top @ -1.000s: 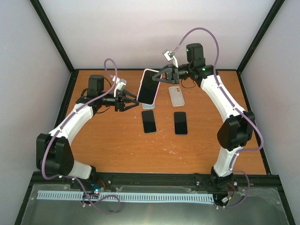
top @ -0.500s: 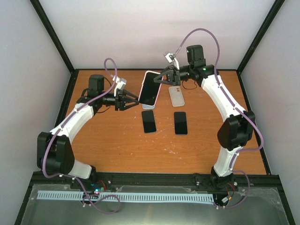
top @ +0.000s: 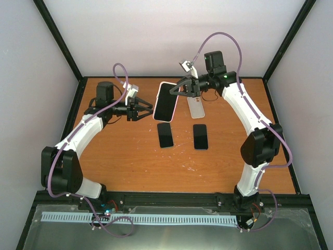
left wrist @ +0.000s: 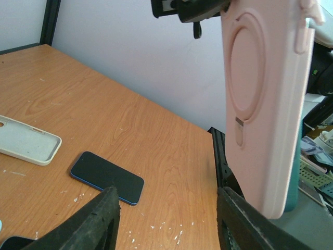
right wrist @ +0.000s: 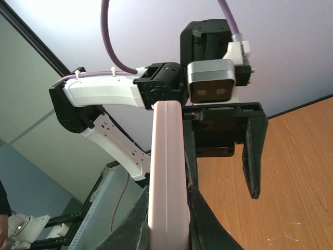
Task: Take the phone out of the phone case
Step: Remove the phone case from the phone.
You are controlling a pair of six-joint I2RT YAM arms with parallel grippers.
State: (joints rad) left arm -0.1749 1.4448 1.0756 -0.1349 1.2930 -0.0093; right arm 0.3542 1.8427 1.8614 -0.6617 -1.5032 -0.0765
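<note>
The pink phone case hangs in the air over the back of the table, with the dark-screened phone still inside it. My right gripper is shut on its upper end; in the right wrist view the case's pink edge is pinched between the right gripper's two fingers. My left gripper is open just left of the case, not touching it. In the left wrist view the case's back, with its ring, rises ahead and to the right of the left gripper, whose fingers hold nothing.
Two bare black phones lie flat on the wooden table. A pale empty case lies behind them, under the right arm. Black frame posts and white walls close in the back and sides.
My left gripper has barely moved, only widened slightly. The right gripper has shifted the cased phone slightly toward the front and set it more upright.
</note>
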